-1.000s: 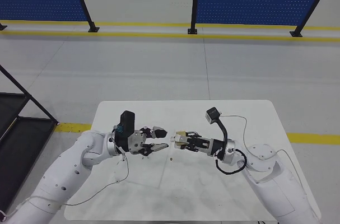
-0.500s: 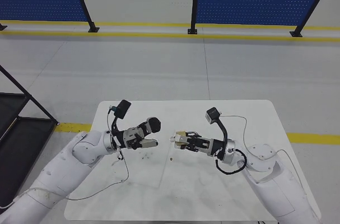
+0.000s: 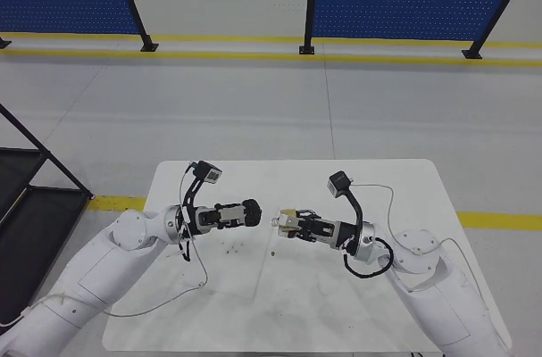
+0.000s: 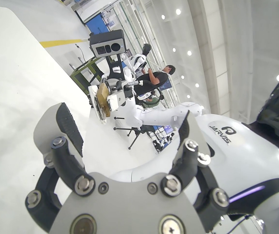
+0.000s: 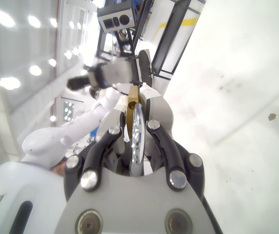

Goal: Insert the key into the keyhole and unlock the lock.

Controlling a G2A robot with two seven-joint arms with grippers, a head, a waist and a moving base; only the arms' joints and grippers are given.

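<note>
In right tool (image 3: 285, 221): lock (image 5: 131, 99), body mostly hidden.

Lighting: bright and even, from round ceiling lamps (image 5: 5, 18); white table (image 3: 342, 303) nearly washed out; glints on the lock (image 5: 136, 132); wrist views bowed toward their edges.

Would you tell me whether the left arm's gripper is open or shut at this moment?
Open: the left gripper has its black ribbed fingers wide apart, holding nothing.

The white surface (image 3: 297, 303) carries a cluster of small dark specks (image 3: 232, 247); a lone crumb (image 3: 273, 254) lies near that cluster, on the robot's right.
</note>
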